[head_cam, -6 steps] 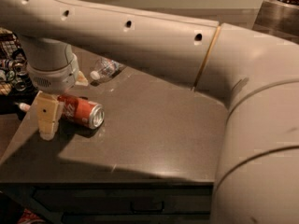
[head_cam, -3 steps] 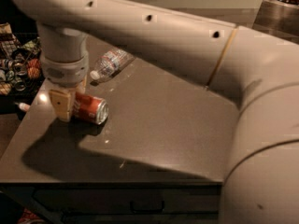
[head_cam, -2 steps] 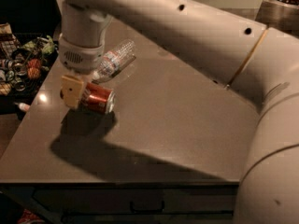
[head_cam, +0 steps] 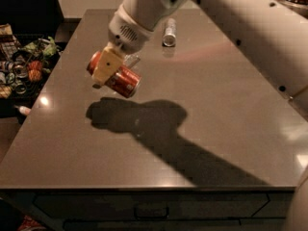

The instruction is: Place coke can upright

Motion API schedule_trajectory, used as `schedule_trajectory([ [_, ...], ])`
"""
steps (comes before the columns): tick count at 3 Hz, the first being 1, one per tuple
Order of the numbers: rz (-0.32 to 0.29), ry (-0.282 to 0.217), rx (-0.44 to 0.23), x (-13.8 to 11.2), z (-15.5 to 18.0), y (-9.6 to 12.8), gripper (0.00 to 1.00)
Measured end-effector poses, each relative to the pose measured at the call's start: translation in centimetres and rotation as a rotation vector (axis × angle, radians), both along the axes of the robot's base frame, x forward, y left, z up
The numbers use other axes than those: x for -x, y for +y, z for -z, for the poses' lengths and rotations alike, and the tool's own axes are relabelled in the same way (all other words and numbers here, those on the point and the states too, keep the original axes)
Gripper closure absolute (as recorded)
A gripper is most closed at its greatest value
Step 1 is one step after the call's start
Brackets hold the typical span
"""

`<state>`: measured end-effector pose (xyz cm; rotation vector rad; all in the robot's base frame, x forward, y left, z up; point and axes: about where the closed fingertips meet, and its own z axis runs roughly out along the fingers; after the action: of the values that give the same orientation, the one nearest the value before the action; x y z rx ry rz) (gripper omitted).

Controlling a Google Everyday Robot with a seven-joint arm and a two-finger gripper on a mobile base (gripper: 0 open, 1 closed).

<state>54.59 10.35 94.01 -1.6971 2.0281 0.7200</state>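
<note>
Gripper (head_cam: 107,72): we see it over the left-rear part of the worktop (head_cam: 216,109), arm coming in from top right.
Jaws: clenched on the coke can (head_cam: 124,82).
Coke can: on its side, tilted, held off the worktop w/ its shadow falling just below.
Silver can (head_cam: 169,32): lying near the rear edge, well apart from the gripper.

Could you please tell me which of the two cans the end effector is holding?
The red coke can, clamped tilted in the end effector above the table. The silver-grey can lies apart, farther back.
</note>
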Motion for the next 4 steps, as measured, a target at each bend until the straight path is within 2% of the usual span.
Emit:
schedule_trajectory([
  [1,0.026,-0.054,-0.178,-0.9,-1.7,-3.2,1.00],
  [2,0.072,-0.132,-0.333,-1.4,-2.5,-6.2,1.00],
  [3,0.143,-0.217,-0.473,-1.8,-2.5,-8.6,1.00],
  [4,0.204,-0.261,-0.593,-2.2,-2.3,-10.0,1.00],
])
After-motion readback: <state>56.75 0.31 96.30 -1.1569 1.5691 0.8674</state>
